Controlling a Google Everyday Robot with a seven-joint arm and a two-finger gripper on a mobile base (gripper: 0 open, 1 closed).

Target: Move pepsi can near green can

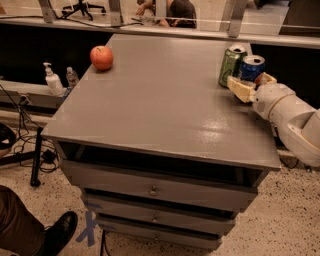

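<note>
Pepsi can (251, 66) stands upright just beside the green can (231, 65), where we judge the task wants it. The gripper (252, 84) sits near the green can, low at the pepsi can's base; it is opening to release the can.

- Office or lab workspace: a grey desk (150, 115) with drawers (155, 190) stands on a speckled floor (280, 230).
- Cables (22, 145) trail over the floor at left; a pump bottle (51, 80) stands on a ledge (27, 91) beside the desk.
- A chair base (82, 7) and a seated person (176, 10) show beyond the rail (75, 23) behind.
- The robot's gripper (251, 80) is at the pepsi can (251, 67), at the desk's right edge.
</note>
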